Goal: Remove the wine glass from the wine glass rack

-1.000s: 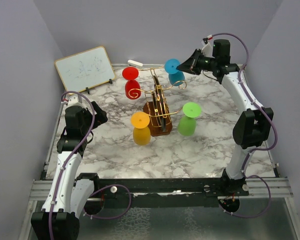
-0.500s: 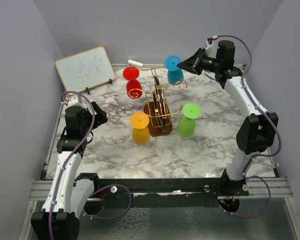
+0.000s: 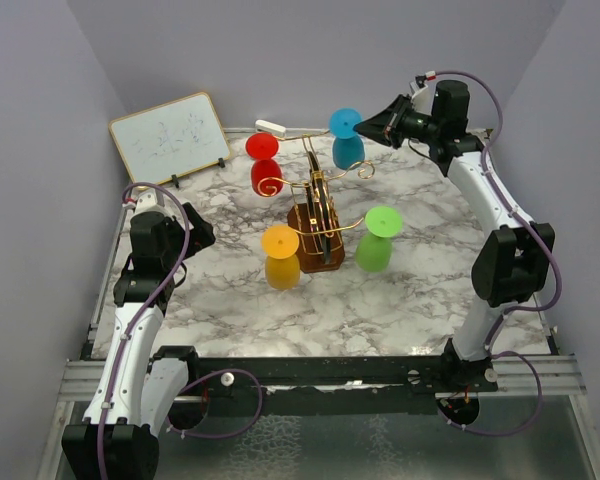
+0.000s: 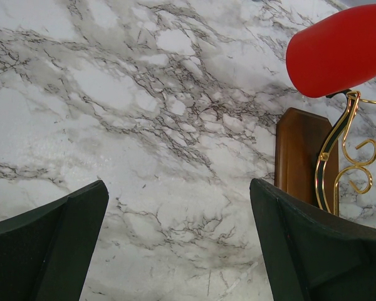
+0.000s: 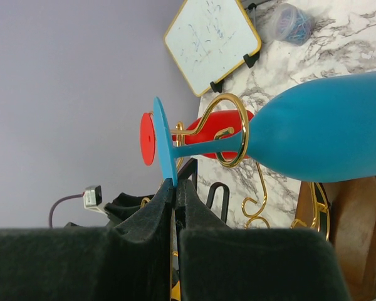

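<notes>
While right jaws pinch blue wine glass (image 5: 326, 125) foot, rack scroll (image 5: 224, 96) rings stem, red glass (image 5: 222, 122) beyond, left jaws wide.

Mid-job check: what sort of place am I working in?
Likely a lab robot cell: plain walls box in the marble-patterned table, both arms bolt to a metal rail, and a small whiteboard stands behind.

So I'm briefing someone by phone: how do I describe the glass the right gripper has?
On the marble table stands a gold wire rack with four glasses hanging upside down. At its far right arm, the right gripper pinches the foot of the blue glass. It is the only blue one; its neighbours are the red glass, orange glass and green glass.
</notes>
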`<state>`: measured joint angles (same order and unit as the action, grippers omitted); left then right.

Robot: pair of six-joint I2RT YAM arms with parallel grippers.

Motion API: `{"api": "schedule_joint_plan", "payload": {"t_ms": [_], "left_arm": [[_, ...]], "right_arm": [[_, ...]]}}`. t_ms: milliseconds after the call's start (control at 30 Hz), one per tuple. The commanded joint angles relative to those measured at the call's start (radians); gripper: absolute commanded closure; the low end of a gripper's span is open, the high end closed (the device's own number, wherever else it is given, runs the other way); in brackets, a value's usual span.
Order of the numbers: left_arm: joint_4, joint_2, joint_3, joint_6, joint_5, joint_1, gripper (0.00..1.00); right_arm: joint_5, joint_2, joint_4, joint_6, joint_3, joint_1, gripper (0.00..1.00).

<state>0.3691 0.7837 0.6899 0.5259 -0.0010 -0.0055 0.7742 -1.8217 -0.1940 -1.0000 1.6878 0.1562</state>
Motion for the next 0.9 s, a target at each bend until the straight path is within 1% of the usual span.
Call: {"api": "schedule_joint_plan", "payload": {"t_ms": [0, 367, 700, 867], "left_arm": [[-0.007, -0.007, 0.021, 0.006, -0.006, 0.002, 0.01], [-0.009, -0.007, 0.021, 0.005, -0.005, 0.002, 0.01], [-0.01, -0.004, 0.02, 0.006, -0.001, 0.002, 0.01], [-0.011, -0.002, 0.02, 0.005, 0.001, 0.001, 0.01]], "right_arm": [[-0.055, 0.001, 0.012, -0.022, -0.002, 0.005, 0.99], [-0.147, 0.046, 0.086, -0.103, -0.097, -0.017, 0.99], [-0.159, 0.083, 0.208, -0.201, -0.196, -0.048, 0.99], [-0.146, 0.066, 0.246, -0.235, -0.192, -0.053, 0.99]]}}
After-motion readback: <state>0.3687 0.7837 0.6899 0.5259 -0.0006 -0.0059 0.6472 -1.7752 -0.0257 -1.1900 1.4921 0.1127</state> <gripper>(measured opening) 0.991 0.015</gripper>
